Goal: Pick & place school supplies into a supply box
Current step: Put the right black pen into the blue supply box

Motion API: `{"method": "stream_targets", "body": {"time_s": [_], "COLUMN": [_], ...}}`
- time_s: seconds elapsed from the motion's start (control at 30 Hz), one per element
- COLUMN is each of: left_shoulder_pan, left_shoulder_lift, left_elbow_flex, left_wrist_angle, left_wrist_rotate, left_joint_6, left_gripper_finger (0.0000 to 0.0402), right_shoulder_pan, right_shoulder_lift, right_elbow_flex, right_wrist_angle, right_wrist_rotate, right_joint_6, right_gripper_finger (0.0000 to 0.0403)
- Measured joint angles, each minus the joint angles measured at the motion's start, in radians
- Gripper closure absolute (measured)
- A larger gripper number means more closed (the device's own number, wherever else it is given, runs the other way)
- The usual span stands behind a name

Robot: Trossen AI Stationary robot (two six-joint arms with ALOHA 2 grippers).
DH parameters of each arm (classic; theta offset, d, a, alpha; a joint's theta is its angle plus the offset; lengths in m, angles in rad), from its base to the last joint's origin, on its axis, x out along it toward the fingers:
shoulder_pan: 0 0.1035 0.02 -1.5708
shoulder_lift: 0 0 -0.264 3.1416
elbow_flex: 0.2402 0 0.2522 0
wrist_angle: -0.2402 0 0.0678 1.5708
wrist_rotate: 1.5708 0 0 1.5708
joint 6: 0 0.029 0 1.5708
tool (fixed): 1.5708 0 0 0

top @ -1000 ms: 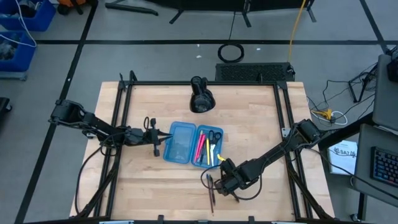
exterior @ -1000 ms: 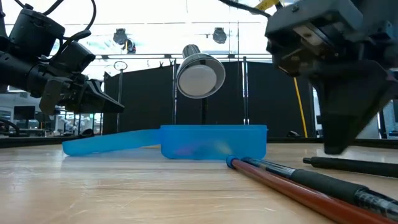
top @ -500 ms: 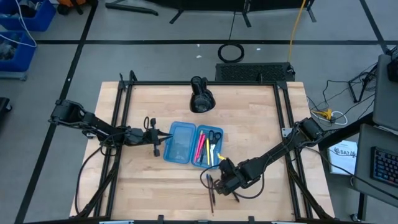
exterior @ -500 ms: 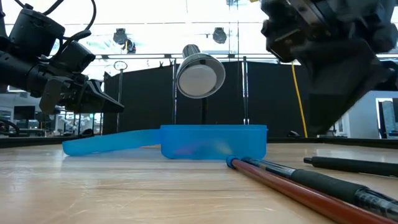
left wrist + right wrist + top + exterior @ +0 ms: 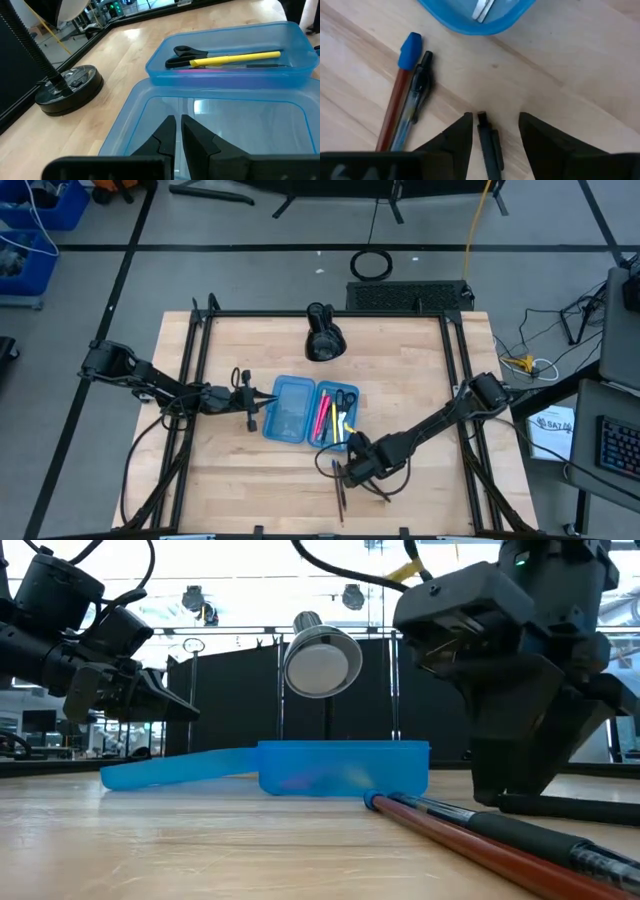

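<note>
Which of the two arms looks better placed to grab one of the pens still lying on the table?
The right one, probably. The right gripper hangs open straddling a black pen on the table beside the box. The left gripper is shut over the box's empty half.

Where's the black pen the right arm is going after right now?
The black pen lies on the table between the open fingers of the right gripper, just in front of the blue box, beside the two other loose pens.
</note>
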Motion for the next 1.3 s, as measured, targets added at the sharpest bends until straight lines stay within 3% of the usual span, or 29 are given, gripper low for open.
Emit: {"method": "stream_targets", "body": {"time_s": [0.43, 0.63, 0.87, 1.13, 1.3], "left_shoulder_pan": [0.0, 0.0, 0.0, 0.0, 0.0], "left_shoulder_lift": [0.0, 0.0, 0.0, 0.0, 0.0], "left_elbow_flex": [0.0, 0.0, 0.0, 0.0, 0.0], "left_wrist_angle": [-0.009, -0.01, -0.01, -0.014, -0.017], "left_wrist_rotate": [0.0, 0.0, 0.0, 0.02, 0.026], "left_joint_6": [-0.002, -0.002, -0.002, -0.006, -0.006], "left_gripper_finger": [0.0366, 0.0366, 0.0366, 0.0366, 0.0366], "right_shoulder_pan": [0.003, 0.018, 0.018, 0.002, 0.022], "right_shoulder_lift": [-0.016, -0.017, -0.033, -0.112, -0.13], "right_elbow_flex": [-0.004, -0.005, -0.008, -0.009, -0.007], "right_wrist_angle": [-0.055, -0.051, -0.036, -0.05, -0.052], "right_wrist_rotate": [-0.051, -0.061, -0.003, 0.03, -0.005], "right_joint_6": [-0.041, -0.051, -0.095, -0.103, -0.063], "right_gripper_finger": [0.0301, 0.0306, 0.029, 0.0241, 0.0232]}}
